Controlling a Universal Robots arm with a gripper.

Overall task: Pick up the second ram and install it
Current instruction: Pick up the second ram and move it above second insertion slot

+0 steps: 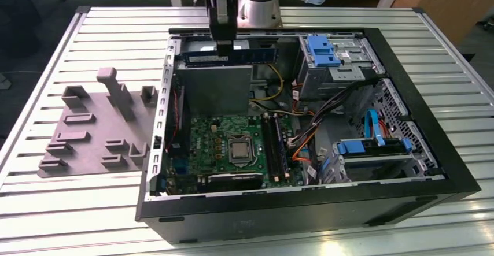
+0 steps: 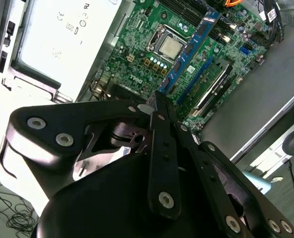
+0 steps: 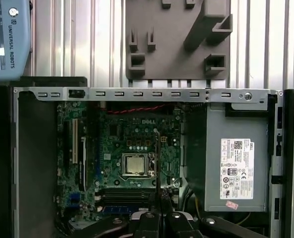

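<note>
My gripper (image 1: 224, 52) hangs over the far end of the open computer case (image 1: 432, 169), above the grey power-supply box (image 1: 216, 88). It is shut on the second ram (image 1: 251, 54), a long dark blue-green strip held level and on edge, clear of everything below. In the second wrist view the ram (image 2: 189, 52) sticks out from the closed fingertips (image 2: 156, 106) over the green motherboard (image 2: 147, 29). In the first wrist view the gripper (image 3: 160, 201) holds the ram (image 3: 158, 158) edge-on as a thin line beside the processor socket (image 3: 135, 164). The long black slots (image 1: 275, 146) lie on the motherboard; one slot seems to hold a green strip (image 2: 211, 87).
A grey moulded fixture (image 1: 92, 129) lies on the slatted table at the exterior view's left of the case. Drive bays with blue tabs (image 1: 323, 50) and a second blue-tabbed bay (image 1: 371, 147) fill the case's other side. Orange and black cables (image 1: 309, 134) run beside the slots.
</note>
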